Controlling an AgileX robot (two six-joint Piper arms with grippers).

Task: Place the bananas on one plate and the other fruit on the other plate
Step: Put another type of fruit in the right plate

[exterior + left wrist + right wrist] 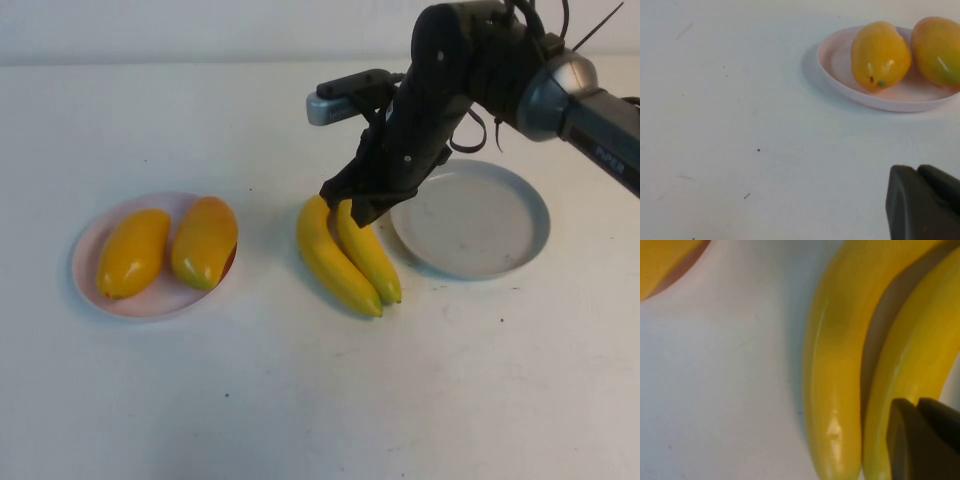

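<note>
Bananas [345, 258] tops hidden by right gripper [355, 205], fingers together | left gripper [922, 205] cropped, fingers together

White letters are showing on the dark forearm of the right arm [612, 152], at the right edge of the high view; they seem to be reading "PIPER", though the letters are running along the slanted arm. Nothing else is carrying readable writing: the bananas [347, 255], the two plates [520, 215] [88, 262], the orange-yellow fruit [205, 240] and the desk [300, 400] are showing no labels, numbers or signs in any of the three views.
</note>
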